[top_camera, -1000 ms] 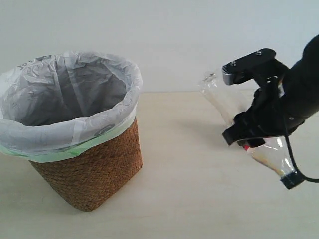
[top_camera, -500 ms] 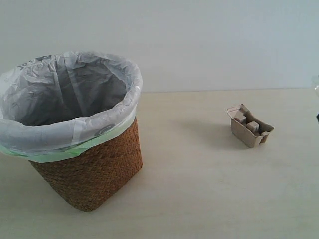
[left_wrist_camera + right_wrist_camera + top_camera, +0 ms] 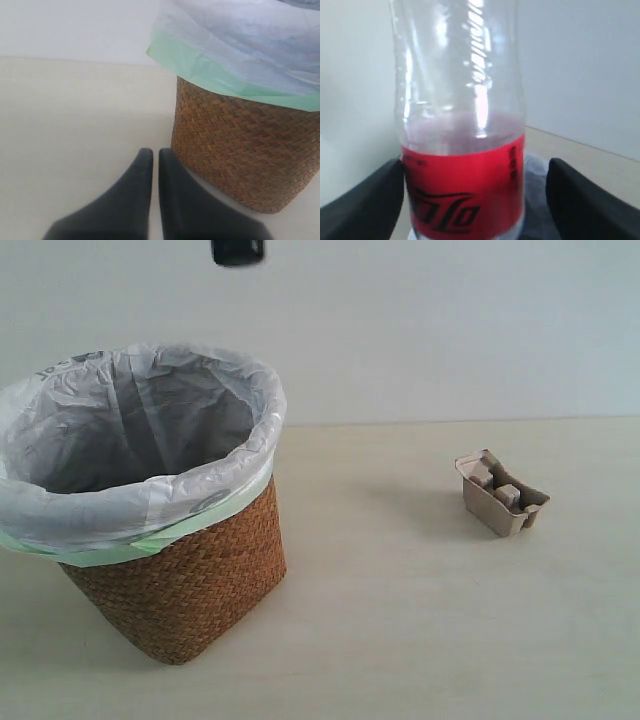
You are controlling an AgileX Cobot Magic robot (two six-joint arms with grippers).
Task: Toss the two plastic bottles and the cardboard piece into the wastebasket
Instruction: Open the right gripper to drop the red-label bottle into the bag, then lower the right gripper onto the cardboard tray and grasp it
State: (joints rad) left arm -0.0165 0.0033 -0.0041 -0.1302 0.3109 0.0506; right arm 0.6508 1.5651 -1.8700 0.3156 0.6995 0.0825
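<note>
Red-labelled clear bottle (image 3: pixel 463 150) is being released by the right tool (image 3: pixel 475 202). Left tool (image 3: pixel 155 162) is narrowed to a slit, empty, just beside the wicker wastebasket (image 3: pixel 190 580). Cardboard piece (image 3: pixel 503 496) lies on the tabletop (image 3: pixel 400 630), well apart from the wastebasket.

A pale cream bench (image 3: pixel 400 640) with a smooth, matte top fills the exterior view's lower part, toward six o'clock. A plain off-white wall (image 3: pixel 450 330) rises behind it toward twelve o'clock, and the two meet in a straight level seam from nine to three o'clock.
</note>
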